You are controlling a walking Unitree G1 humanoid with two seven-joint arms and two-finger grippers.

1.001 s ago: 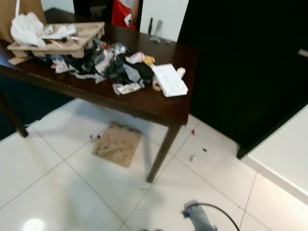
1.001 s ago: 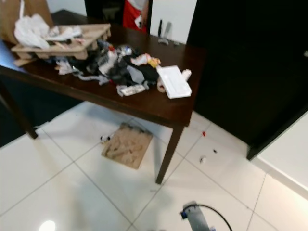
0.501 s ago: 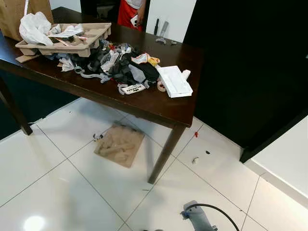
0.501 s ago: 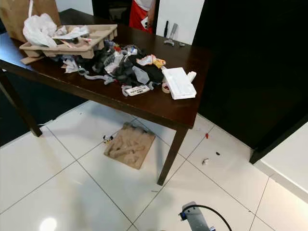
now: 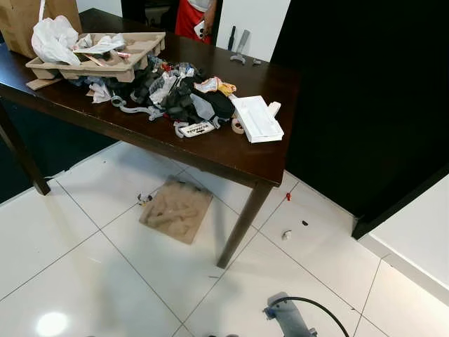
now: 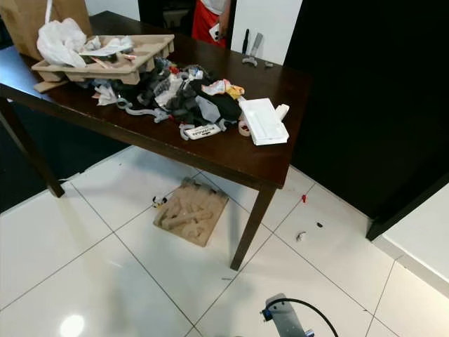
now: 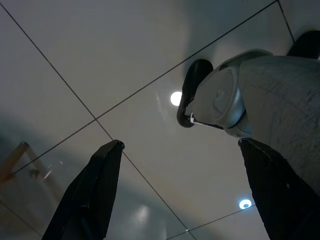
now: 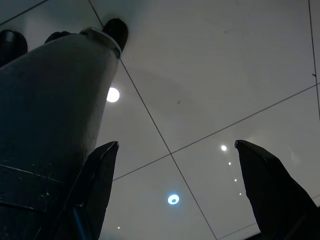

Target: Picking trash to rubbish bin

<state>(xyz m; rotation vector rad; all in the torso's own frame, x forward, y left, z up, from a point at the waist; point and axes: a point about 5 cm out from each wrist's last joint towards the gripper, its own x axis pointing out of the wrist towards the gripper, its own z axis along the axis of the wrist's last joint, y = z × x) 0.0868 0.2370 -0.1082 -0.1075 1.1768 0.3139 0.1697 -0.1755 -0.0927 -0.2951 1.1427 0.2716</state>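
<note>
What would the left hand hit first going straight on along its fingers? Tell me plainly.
Most likely the white tiled floor. The left hand hangs open, pointing down at bare tile, with the robot's own leg off to one side of that line. Depth is unclear.

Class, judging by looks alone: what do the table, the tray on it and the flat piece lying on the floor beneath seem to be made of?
Table: probably dark-stained wood with a satin sheen that catches the light. Tray: apparently moulded paper pulp, matte beige with pressed compartments. Flat piece on the floor: likely the same pulp or cardboard, dull tan with embossed ridges.
</note>
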